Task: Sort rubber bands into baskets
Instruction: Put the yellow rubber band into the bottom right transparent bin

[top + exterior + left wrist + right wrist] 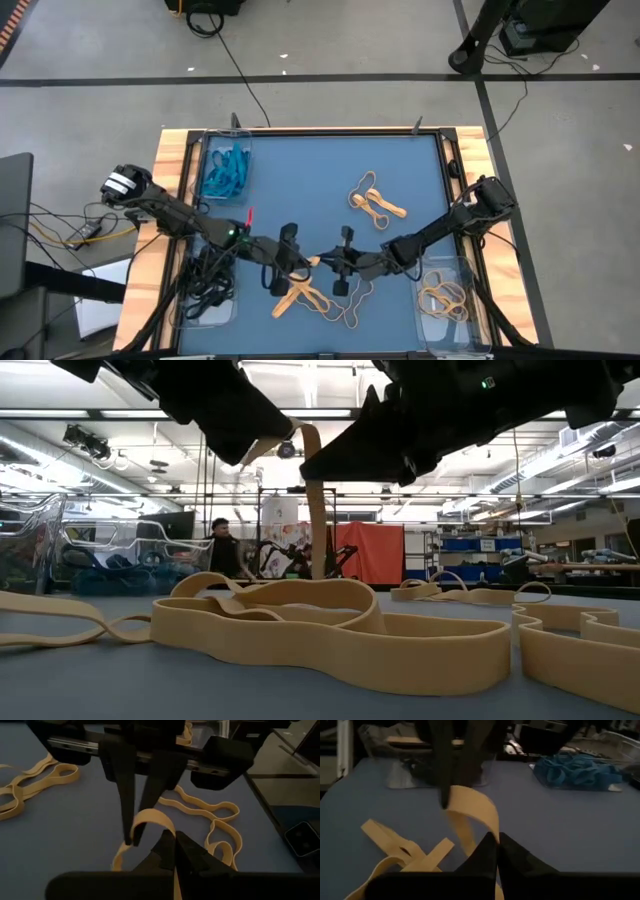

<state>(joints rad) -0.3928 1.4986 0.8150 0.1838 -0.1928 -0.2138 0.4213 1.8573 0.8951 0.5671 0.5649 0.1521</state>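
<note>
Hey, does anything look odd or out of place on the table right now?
Yes. Both grippers are pinching the same tan band above the mat: left gripper and right gripper meet tip to tip near the front middle. Other tan bands lie loose, unsorted.

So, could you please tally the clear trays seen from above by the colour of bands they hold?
Holding teal-blue bands: 1 tray
Holding black bands: 1 tray
Holding tan bands: 1 tray
Total: 3 trays
</note>
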